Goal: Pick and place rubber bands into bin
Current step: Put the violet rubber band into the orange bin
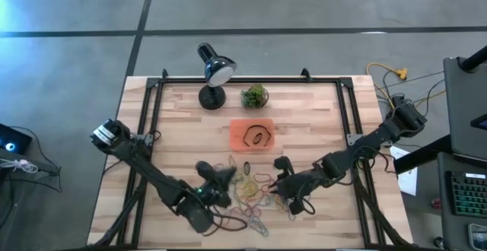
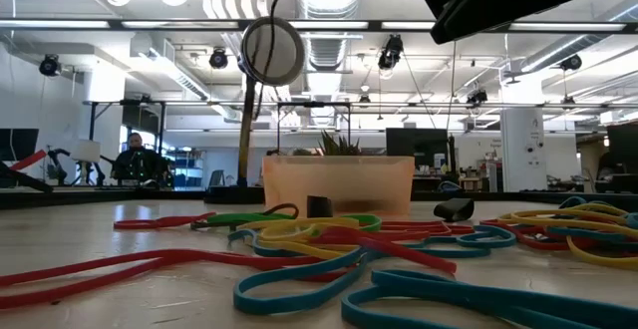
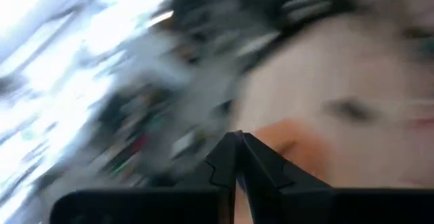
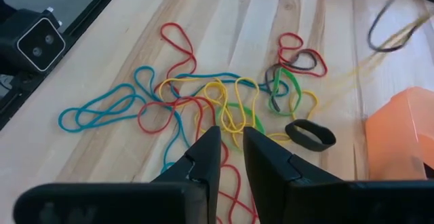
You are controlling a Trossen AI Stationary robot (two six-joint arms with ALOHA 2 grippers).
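Note:
Several rubber bands (image 1: pixel 251 189) in red, yellow, blue and green lie tangled on the wooden table (image 1: pixel 319 114), near its front edge; they also show in the low view (image 2: pixel 329 239). The orange bin (image 1: pixel 237 125) stands farther back with two dark bands (image 1: pixel 257 136) in it. My left gripper (image 3: pixel 237 142) is shut and hangs over the pile's left end (image 1: pixel 228 175); a dark rubber band hangs from its fingers. My right gripper (image 4: pixel 230 139) hovers over the pile's right end (image 1: pixel 275 181) with a narrow gap between its fingers. A blurred dark loop (image 4: pixel 383 27) shows near the bin (image 4: pixel 400 136).
A black desk lamp (image 1: pixel 213 72) and a small green plant ball (image 1: pixel 255 95) stand behind the bin. A small black loop (image 4: pixel 310 134) lies between the pile and the bin. A black frame (image 1: pixel 152 106) runs along the table's sides.

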